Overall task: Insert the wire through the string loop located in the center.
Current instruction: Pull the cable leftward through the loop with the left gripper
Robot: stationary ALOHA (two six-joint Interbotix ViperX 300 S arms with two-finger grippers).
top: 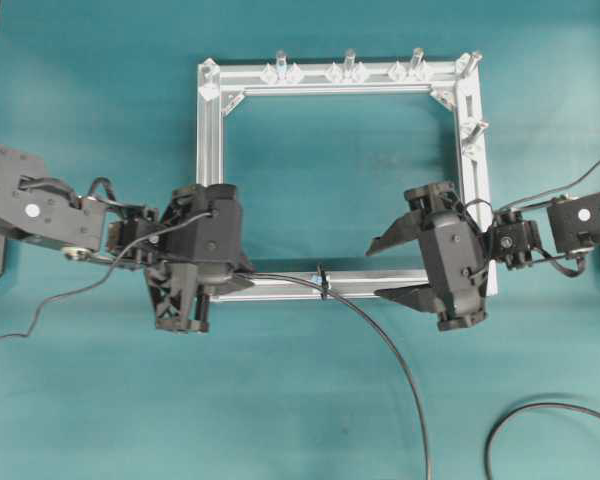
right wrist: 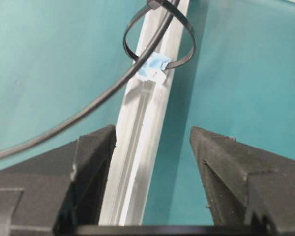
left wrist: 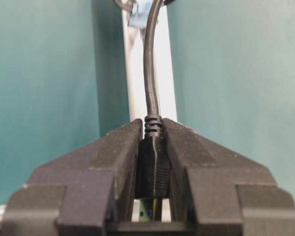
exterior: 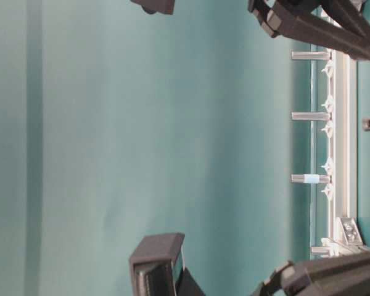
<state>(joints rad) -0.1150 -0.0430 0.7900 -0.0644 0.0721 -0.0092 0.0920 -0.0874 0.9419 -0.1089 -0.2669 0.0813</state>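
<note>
The wire (top: 378, 331) is a thin black cable. It runs from my left gripper (top: 235, 272) along the front bar of the silver frame (top: 209, 150), then curves off toward the table's near edge. In the left wrist view the fingers (left wrist: 108, 162) are shut on its black plug (left wrist: 155, 162). The string loop (right wrist: 160, 37) stands on the front bar by a blue tape patch (right wrist: 150, 66), and the wire (right wrist: 88, 108) passes through it. My right gripper (right wrist: 152, 142) is open and empty, straddling the bar just right of the string loop (top: 323, 281).
Silvery upright pegs (top: 349, 62) line the frame's far bar, and another (top: 474, 128) stands on its right bar. A second black cable (top: 540, 408) curls at the lower right. A thin grey arm cable (top: 50, 305) trails at the left.
</note>
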